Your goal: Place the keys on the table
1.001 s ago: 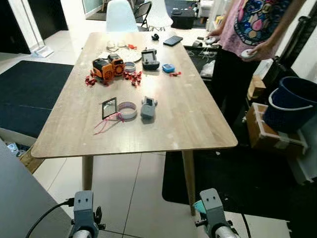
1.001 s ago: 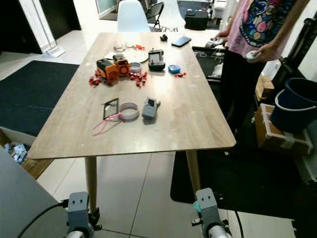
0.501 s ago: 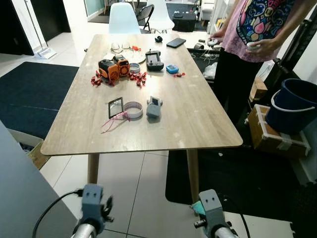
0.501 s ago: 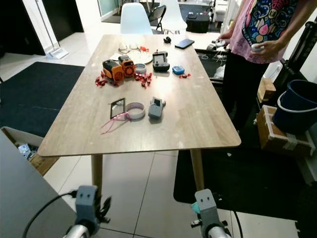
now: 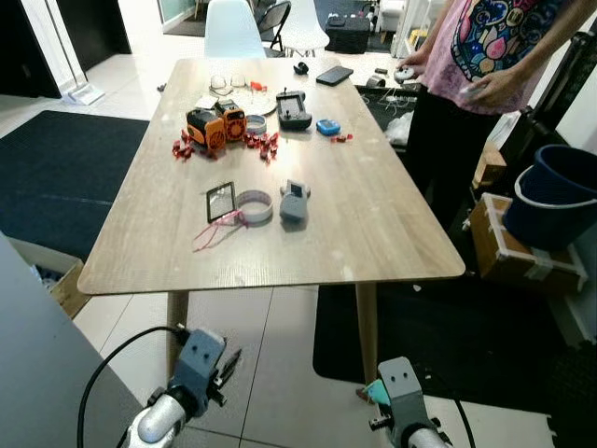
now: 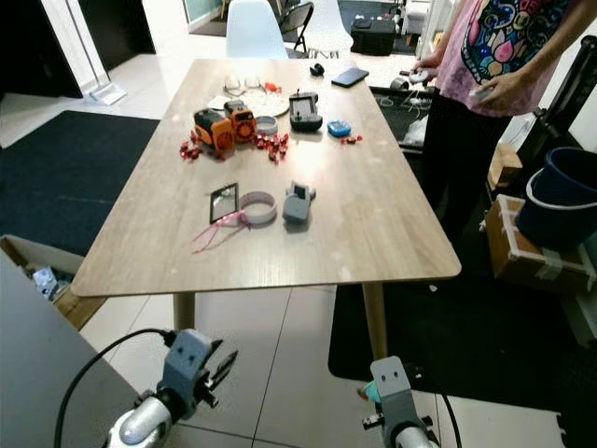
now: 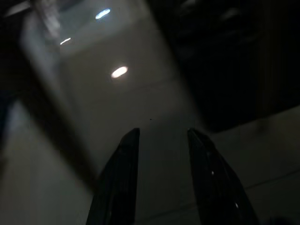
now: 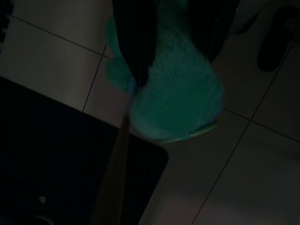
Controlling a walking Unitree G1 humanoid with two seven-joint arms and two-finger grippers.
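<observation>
The wooden table (image 5: 373, 233) stands ahead of me, its near edge above both grippers. My right gripper (image 5: 377, 392) hangs low over the tiled floor near the table's front right leg. In the right wrist view it (image 8: 177, 70) is shut on a teal fluffy key fob (image 8: 173, 93); the keys themselves are hidden. My left gripper (image 5: 227, 362) points forward and slightly down beside the front left leg. Its fingers (image 7: 126, 159) are open with nothing between them.
On the table lie a white tape ring (image 5: 253, 205), a grey device (image 5: 294, 201), a small mirror (image 5: 221, 200), an orange toy (image 5: 207, 128), a controller (image 5: 295, 110). A person (image 5: 485, 56) stands at the right. A blue bucket (image 5: 555, 196) sits on a box.
My left arm has swung forward and upward, its gripper now tilted toward the table leg. The camera has shifted slightly. The right gripper holds its place with the teal fob.
</observation>
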